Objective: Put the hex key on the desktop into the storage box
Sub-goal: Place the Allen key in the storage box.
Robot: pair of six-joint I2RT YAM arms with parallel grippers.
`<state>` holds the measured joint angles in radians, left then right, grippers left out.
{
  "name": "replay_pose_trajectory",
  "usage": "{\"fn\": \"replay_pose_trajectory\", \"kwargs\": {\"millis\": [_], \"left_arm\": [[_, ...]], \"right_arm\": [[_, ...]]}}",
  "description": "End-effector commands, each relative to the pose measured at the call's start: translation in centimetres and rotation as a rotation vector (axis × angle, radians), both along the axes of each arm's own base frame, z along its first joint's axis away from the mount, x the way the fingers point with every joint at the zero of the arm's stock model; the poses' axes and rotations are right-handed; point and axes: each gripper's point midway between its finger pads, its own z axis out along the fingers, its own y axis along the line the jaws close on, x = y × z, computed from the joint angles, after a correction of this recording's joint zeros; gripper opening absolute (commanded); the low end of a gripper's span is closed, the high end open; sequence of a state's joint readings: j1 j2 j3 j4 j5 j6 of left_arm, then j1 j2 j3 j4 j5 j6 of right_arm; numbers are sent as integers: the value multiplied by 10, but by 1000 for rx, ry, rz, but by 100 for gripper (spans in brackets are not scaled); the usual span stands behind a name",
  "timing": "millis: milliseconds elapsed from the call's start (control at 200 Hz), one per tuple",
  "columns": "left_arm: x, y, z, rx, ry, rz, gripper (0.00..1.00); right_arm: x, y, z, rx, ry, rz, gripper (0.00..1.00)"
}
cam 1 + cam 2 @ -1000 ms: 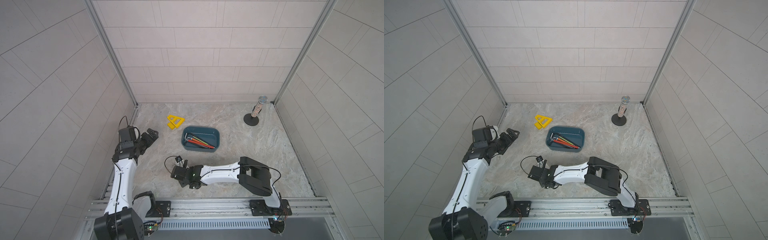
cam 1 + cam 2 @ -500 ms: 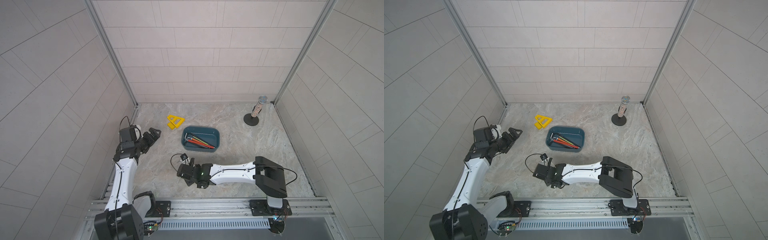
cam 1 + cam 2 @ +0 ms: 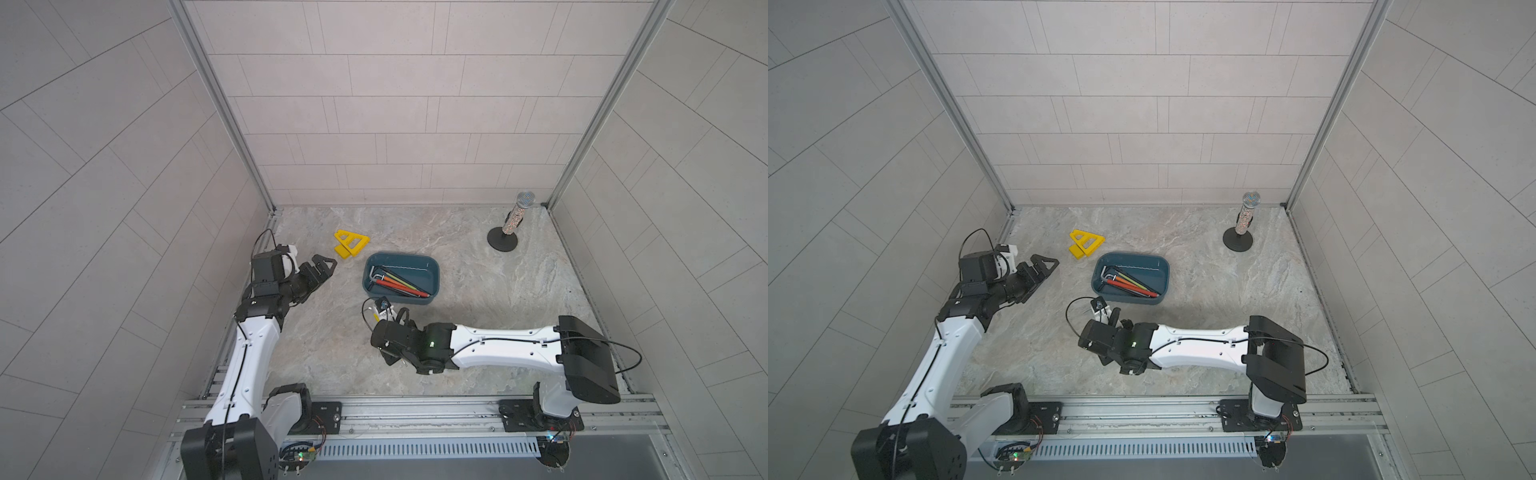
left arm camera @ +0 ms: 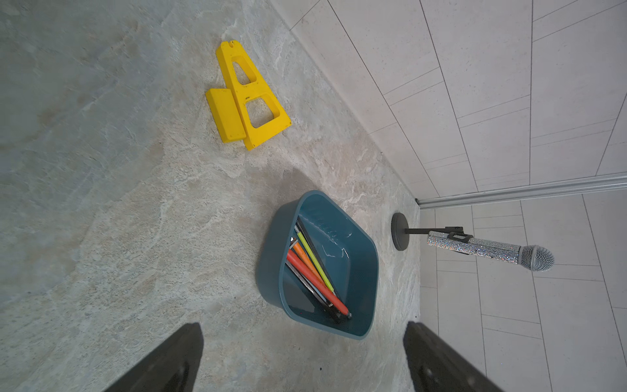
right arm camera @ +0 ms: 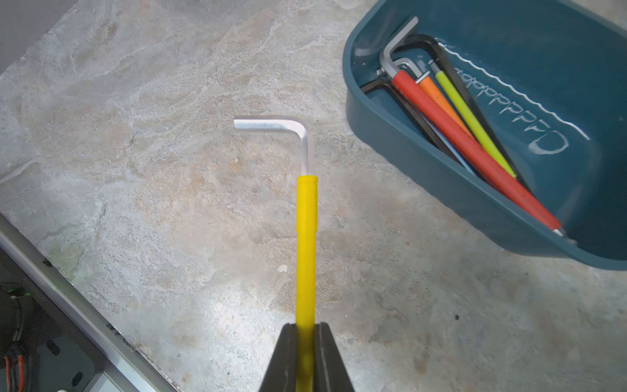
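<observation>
now the right gripper (image 5: 306,327) is clamped on the yellow-sleeved steel hex key (image 5: 306,237), over the marbled beige desktop (image 5: 152,186); its long axis points forward, the dark teal plastic storage box (image 5: 424,169) just ahead, slightly right.

White links (image 3: 498,343), black joints (image 3: 584,361), cables (image 3: 623,346), fingers (image 4: 163,363).

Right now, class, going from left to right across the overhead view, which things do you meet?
left gripper → yellow triangular piece → storage box → microphone on its stand
</observation>
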<state>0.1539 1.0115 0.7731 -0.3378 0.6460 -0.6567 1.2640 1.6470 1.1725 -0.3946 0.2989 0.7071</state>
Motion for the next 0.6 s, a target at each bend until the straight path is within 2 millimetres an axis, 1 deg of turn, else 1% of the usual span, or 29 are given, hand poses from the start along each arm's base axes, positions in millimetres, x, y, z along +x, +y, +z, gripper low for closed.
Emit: {"fn": "replay_pose_trajectory", "kwargs": {"millis": [0,250,595], "left_arm": [[-1,-1,3,14,-27,-7,100],[1,-7,5,9,-35,-24,100],[2,-21,9,-1,-57,-61,100]], "right_arm": [[6,-17,15,-6,-50,-33,0],[12,-49,32,-1,-85,-83,0],[23,-94,55,21,-116,-152,0]]}}
